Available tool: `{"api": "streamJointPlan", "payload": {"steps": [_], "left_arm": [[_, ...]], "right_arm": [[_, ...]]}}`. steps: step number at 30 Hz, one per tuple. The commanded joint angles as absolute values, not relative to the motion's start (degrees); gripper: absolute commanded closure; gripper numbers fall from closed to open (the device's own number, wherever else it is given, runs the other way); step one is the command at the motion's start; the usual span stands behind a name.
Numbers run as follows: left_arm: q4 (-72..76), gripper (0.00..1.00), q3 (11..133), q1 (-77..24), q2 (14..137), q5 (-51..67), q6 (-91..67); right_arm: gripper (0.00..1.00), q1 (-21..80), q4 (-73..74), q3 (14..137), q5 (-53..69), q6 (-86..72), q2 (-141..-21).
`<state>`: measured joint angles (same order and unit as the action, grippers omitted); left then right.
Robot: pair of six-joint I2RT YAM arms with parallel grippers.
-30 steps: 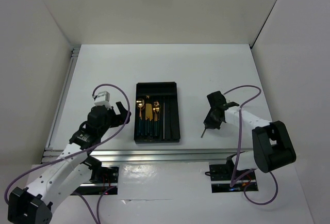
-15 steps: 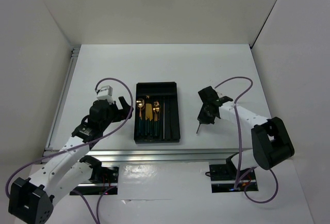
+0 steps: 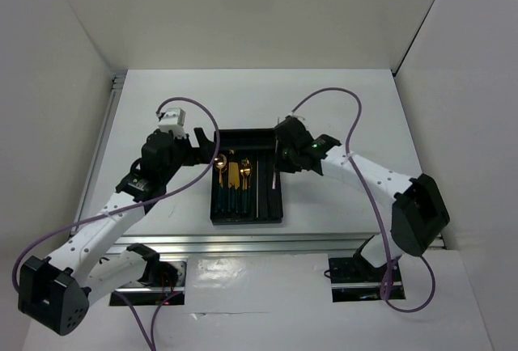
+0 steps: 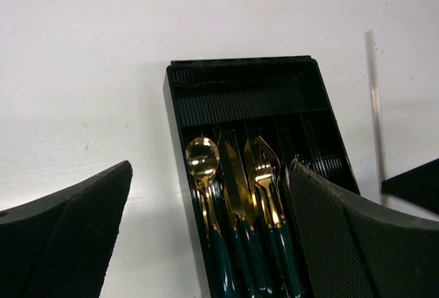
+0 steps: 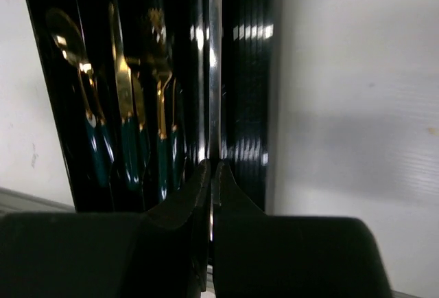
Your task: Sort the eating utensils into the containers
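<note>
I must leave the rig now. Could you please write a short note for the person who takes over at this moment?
Left gripper: open, empty, hovering beside the far left corner of the tray.
Right gripper: shut on the thin silver piece, held above the tray's right side.
Done: gold spoon, knife and fork lie in the left compartments.
Left: lower the silver piece into a compartment and release.

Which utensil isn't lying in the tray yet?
The thin silver piece, shut in the right gripper over the tray's right side; the gold-headed, green-handled utensils all lie inside on the left.
</note>
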<state>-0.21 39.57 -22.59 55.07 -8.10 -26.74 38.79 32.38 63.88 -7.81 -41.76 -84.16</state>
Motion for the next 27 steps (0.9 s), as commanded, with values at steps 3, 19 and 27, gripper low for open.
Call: {"api": "streamJointPlan", "payload": {"steps": [3, 19, 27], "left_arm": [[4.13, 0.00, 44.38, -22.76, 58.27, -3.08, -17.31], [4.57, 0.00, 44.12, -22.76, 61.44, -10.99, -20.74], [5.89, 0.00, 42.36, -22.24, 61.44, -9.23, -20.74]], "right_arm": [[1.00, 45.69, 30.23, 67.68, -7.90, -41.48, -90.87], [1.00, 47.90, 27.60, 66.18, -5.27, -45.34, -95.63], [1.00, 48.43, 27.60, 64.42, -4.22, -46.41, -96.94]]}}
